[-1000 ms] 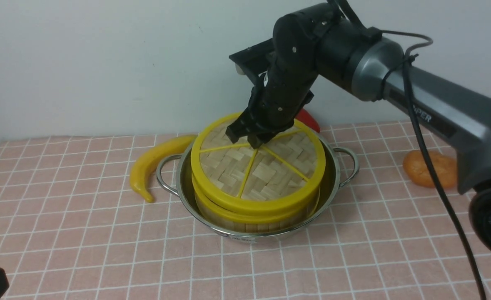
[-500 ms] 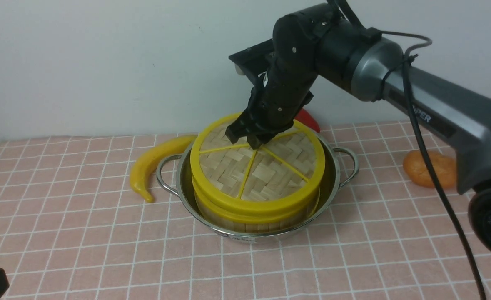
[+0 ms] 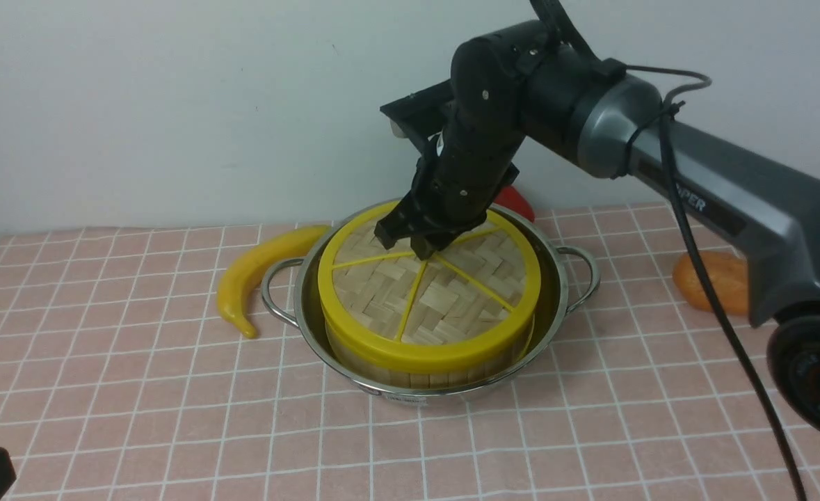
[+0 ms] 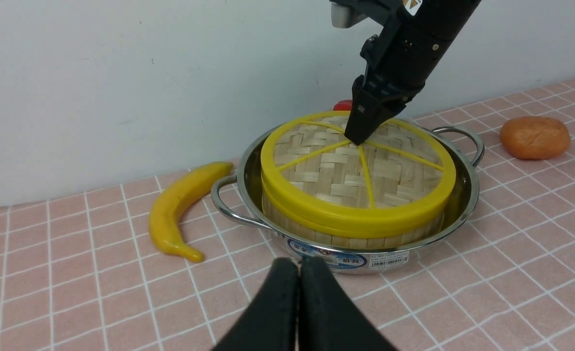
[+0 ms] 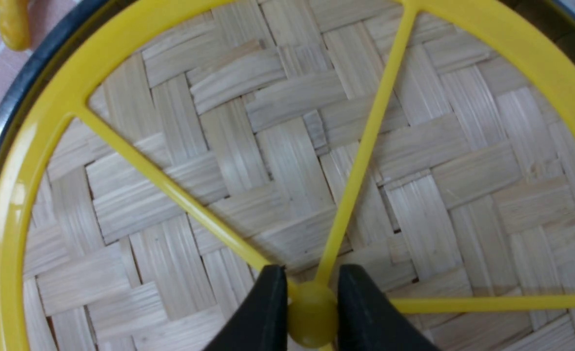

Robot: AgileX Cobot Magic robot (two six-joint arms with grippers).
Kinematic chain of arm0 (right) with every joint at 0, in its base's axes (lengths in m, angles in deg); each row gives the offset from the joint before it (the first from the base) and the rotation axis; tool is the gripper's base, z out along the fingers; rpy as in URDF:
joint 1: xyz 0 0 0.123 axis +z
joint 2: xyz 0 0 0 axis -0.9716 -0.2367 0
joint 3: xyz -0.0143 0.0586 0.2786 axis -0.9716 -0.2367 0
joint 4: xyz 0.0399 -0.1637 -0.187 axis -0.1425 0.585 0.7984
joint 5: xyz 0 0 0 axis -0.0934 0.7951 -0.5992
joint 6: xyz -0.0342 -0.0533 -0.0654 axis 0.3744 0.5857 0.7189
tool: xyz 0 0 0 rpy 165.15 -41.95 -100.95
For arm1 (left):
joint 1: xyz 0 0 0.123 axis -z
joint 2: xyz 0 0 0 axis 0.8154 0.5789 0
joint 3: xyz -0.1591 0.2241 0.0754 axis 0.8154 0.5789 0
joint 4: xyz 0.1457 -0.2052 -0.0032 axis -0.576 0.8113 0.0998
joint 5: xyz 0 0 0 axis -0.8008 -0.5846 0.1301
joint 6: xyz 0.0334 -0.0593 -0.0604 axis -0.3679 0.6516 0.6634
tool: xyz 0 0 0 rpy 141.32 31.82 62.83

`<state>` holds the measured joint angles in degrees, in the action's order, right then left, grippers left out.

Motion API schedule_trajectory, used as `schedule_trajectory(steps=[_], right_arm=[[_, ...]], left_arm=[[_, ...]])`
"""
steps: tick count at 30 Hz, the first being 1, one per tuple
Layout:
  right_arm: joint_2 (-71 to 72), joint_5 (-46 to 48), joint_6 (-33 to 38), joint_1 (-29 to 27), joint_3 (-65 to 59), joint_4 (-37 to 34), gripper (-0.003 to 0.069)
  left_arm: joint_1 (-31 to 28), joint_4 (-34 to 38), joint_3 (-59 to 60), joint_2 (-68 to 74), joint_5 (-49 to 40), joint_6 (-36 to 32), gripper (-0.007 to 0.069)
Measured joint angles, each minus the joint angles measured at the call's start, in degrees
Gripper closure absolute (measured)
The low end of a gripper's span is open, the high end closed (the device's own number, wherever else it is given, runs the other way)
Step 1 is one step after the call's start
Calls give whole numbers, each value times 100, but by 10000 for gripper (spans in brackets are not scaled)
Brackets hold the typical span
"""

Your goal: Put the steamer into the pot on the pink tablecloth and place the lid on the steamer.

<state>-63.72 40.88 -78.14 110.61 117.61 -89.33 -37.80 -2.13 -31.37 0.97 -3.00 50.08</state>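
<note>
Here, the round lid sits on the steamer, a flat disc of pale woven bamboo, its broad strips crossing in a slightly uneven weave. Smooth, glossy yellow plastic forms its rim, and thin yellow spokes run in to a small rounded knob. The right pincer has that knob gripped between its dark fingertips, with the arm reaching in from the right above the lid. The left pincer is closed, near the cloth's front left corner in the front view, its black tips blurred in its own wrist view.

Under the lid's rim shows the steamer's pale, upright-slatted bamboo wall. The steamer stands inside the pot, a wide, shallow bowl shape of shiny stainless steel with a looped handle on either side and a printed label on its outer wall. The pot rests on the pink tablecloth, crossed by a grid of white lines. Just left of the pot lies a curved, smooth yellow banana; well to the right is a lumpy, orange-brown oval thing. Something red and rounded shows behind the pot, mostly hidden.
</note>
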Motion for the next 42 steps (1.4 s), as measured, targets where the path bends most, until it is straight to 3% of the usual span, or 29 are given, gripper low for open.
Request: schedule_trajectory(steps=[7, 9, 13, 17, 20, 25, 28, 30, 33, 39, 42], right_arm=[[7, 6, -85, 0, 9, -5, 489], [52, -18, -112, 0, 13, 0, 449], [592, -24, -132, 0, 13, 11, 286], [1471, -50, -132, 0, 13, 68, 203], [2472, -85, -132, -13, 1, 256, 183], [4238, -152, -159, -18, -413, 672, 269], [5121, -175, -175, -18, -975, 734, 389], [5985, -175, -175, -18, -1916, 734, 536], [6678, -464, -220, -18, -3132, 646, 650], [7879, -2687, -308, -18, -6288, 316, 673], [8191, -3285, -308, -18, -7103, 147, 671]], left_arm=[[0, 0, 0, 0, 0, 0, 623], [0, 0, 0, 0, 0, 0, 623], [0, 0, 0, 0, 0, 0, 613], [0, 6, 0, 0, -6, 0, 612], [0, 6, 0, 0, -23, 0, 603], [0, 6, 0, 0, -23, 0, 602], [0, 6, 0, 0, -23, 0, 600], [0, 6, 0, 0, -23, 0, 592], [0, 6, 0, 0, -23, 0, 584], [0, 6, 0, 0, -23, 0, 570], [0, 6, 0, 0, -23, 0, 563]])
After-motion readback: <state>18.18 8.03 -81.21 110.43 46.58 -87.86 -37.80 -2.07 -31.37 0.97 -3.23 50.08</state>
